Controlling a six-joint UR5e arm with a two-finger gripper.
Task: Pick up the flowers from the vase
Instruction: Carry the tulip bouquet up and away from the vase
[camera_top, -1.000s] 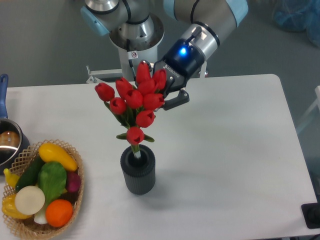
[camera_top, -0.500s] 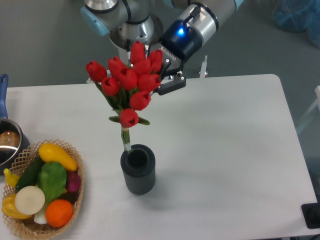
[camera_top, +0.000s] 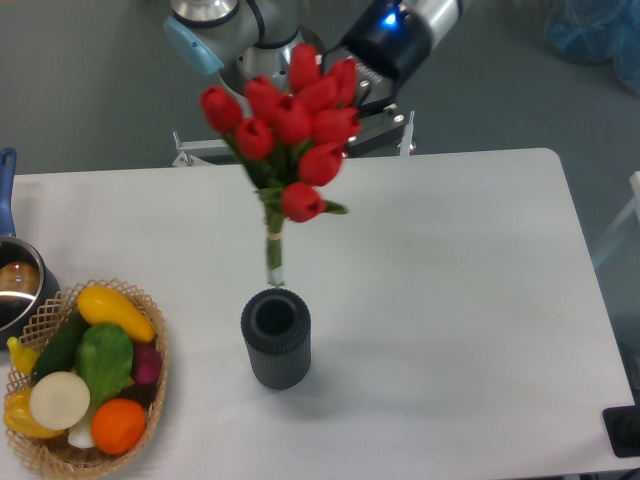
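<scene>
Holding the flowers (camera_top: 298, 112) clear of the vase (camera_top: 276, 345), with the gripper (camera_top: 362, 118) closed on the upper part of the bunch. Hiding the actual finger contact behind the red buds, so judging the grasp from the bunch hanging free in the air. Trailing the tied stem end down and forward from the gripper, ending just above the vase mouth and apart from it, near the rim's far edge. Tilting the bunch slightly, buds toward the gripper, stems sloping away below.

Leaving the vase upright on the counter (camera_top: 450, 280), well below and in front of the gripper, its mouth showing dark and open. Leaving a basket (camera_top: 157, 345) of vegetables far off to one side of the gripper, at the counter's near corner, playing no part here.

Step in hand, as judged: completing the extraction, the lift being nearly all of the task. Next move, as judged: raising a little further or holding steady, keeping the stem end from catching the rim and tipping the vase; maintaining grip pressure, since grasping near the buds and not the stems risks the bunch swinging or slipping.
</scene>
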